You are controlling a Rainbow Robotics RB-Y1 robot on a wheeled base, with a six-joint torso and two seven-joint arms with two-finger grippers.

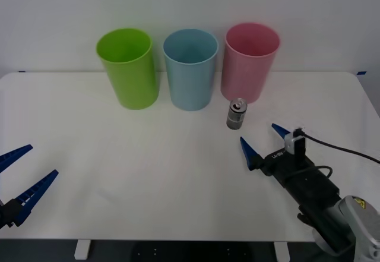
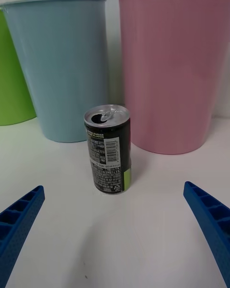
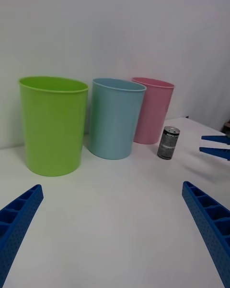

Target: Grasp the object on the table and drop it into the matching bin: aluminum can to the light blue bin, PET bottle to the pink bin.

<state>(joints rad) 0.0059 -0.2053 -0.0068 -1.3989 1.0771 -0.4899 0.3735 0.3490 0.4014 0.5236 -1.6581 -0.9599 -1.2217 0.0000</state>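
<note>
Grey-and-silver aluminum can [image 1: 236, 113] upright on the table [image 1: 148, 179], just before the pink bin [image 1: 249, 63] | our right gripper [image 1: 265, 139] spread wide near it | left gripper [image 1: 24, 176] spread, front-left corner

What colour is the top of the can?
Shiny silver; the aluminum can shows it best in the right wrist view.

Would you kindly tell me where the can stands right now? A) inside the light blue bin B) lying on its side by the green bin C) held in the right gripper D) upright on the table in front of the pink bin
D: the can stands upright on the table just before the pink bin, with the right gripper open and short of it.
</note>
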